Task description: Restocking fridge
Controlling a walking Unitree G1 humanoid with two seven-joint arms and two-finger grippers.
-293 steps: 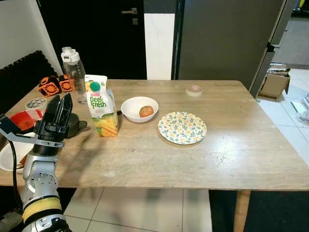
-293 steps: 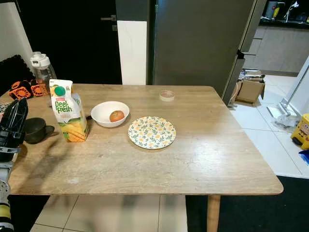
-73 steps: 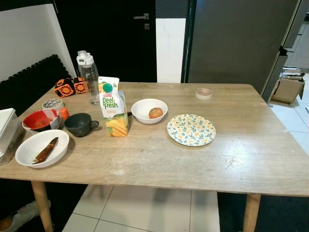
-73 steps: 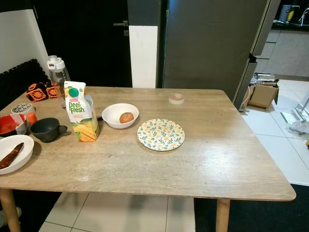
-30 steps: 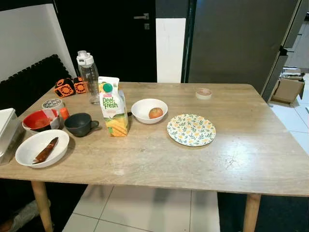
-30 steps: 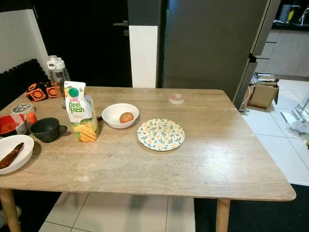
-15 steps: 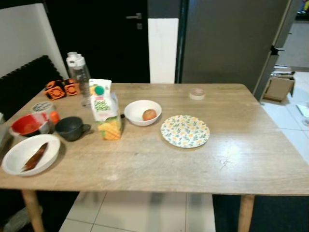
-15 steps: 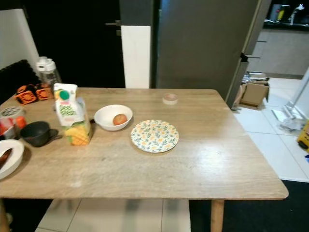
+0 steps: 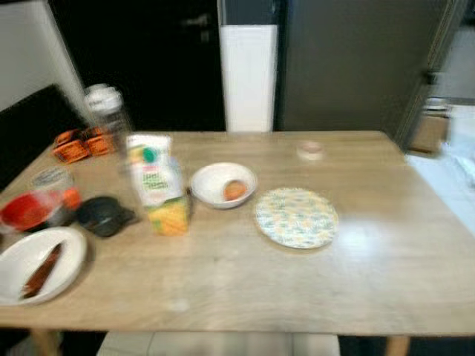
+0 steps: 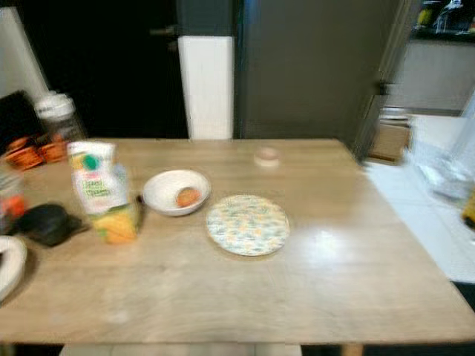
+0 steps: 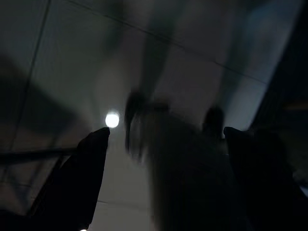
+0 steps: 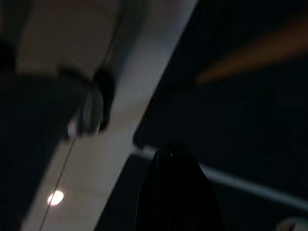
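A juice carton (image 9: 157, 182) stands upright on the wooden table (image 9: 245, 285), left of centre. Beside it a white bowl (image 9: 214, 178) holds a round brownish fruit (image 9: 234, 190). A flower-patterned plate (image 9: 296, 216) lies to the right of the bowl. The grey fridge (image 9: 349, 67) stands shut behind the table. Both head views are blurred. In the dark left wrist view my left gripper (image 11: 163, 183) hangs open over tiled floor. My right gripper (image 12: 175, 192) appears in the right wrist view as one dark tip, shut, above floor.
At the table's left end are a water bottle (image 9: 106, 111), a black cup (image 9: 104, 215), a red bowl (image 9: 26, 211) and a white bowl (image 9: 15, 278) with a brown item. A tape roll (image 9: 310, 150) lies near the far edge. A cardboard box (image 9: 427, 130) sits on the floor right of the fridge.
The whole picture has shifted and blurred, so the camera is moving. Things on the table keep their places. My left gripper, raised beside the table earlier, has dropped out of the head views.
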